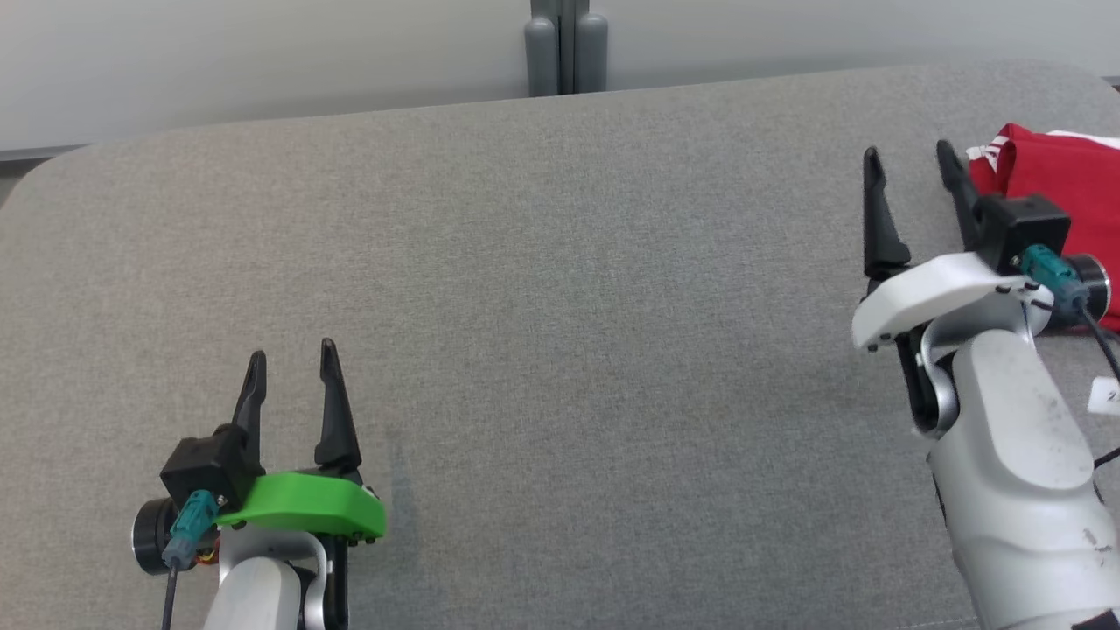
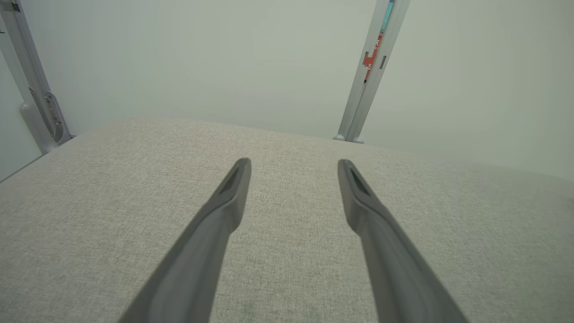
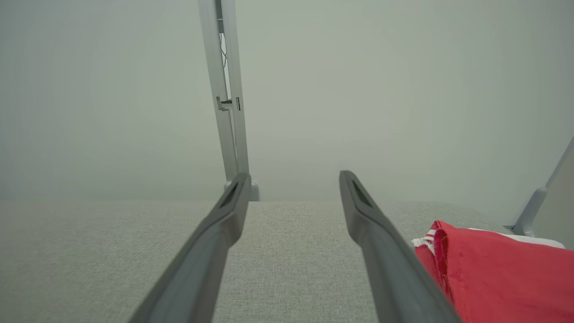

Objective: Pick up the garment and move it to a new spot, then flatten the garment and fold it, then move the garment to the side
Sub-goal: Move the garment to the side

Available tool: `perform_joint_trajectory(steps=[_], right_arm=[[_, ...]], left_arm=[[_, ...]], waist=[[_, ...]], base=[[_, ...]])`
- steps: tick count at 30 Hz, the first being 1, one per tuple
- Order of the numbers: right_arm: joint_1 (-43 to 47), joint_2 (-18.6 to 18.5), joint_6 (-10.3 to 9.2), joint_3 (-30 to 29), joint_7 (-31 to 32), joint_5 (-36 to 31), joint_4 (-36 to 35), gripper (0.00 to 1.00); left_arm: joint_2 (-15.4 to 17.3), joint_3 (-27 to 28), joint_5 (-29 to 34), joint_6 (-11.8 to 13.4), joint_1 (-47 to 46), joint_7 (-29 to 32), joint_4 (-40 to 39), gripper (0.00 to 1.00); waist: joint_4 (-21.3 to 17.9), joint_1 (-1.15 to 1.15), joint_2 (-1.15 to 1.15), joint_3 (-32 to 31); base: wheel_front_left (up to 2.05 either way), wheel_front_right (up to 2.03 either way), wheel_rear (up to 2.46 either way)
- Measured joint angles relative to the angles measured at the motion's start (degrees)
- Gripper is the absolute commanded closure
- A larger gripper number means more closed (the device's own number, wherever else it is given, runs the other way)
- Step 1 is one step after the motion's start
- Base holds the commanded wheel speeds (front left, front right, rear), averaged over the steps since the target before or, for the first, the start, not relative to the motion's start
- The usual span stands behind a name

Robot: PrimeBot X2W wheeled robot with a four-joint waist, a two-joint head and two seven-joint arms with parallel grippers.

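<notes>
The pale right arm rises from the lower right corner of the head view, over the near right part of the tabletop, a wide grey cloth-covered surface with rounded far corners. The garment, red with a little white at its edge, lies folded at the tabletop's right edge near the far right corner, partly cut off by the frame. The right pincer stands wide and holds nothing, just left of the garment; whether its outer finger touches the cloth cannot be told. In the right wrist view the garment lies beside that finger. The left pincer is also wide and holds nothing, near the tabletop's near left corner, well apart from the garment. A grey post stands behind the far edge.
</notes>
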Motion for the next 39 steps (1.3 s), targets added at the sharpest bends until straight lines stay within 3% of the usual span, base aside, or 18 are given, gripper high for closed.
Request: perform_joint_trajectory(steps=[9, 16, 39], right_arm=[[15.8, 3.4, 0.00, 3.4, 0.0, 2.8, -11.7, 0.00], [23.5, 3.7, 0.00, 6.3, 0.0, 7.4, -15.3, 0.00], [28.2, 3.7, -0.01, 8.7, 0.0, 10.2, -18.0, 0.00]], left_arm=[[0.0, -2.2, -2.0, 1.0, 4.9, 0.0, 1.2, 0.00], [0.0, -3.5, -2.6, 1.8, 6.3, 0.0, 0.1, 0.00], [0.0, -5.2, -3.2, 3.6, 6.9, 0.0, 0.3, 0.00]], waist=[[2.9, 0.00, 0.00, -4.5], [4.6, 0.00, 0.00, -6.0], [4.8, 0.00, 0.00, -6.6]], base=[[0.00, 0.00, 0.00], [0.00, 0.00, 0.00], [0.00, 0.00, 0.00]])
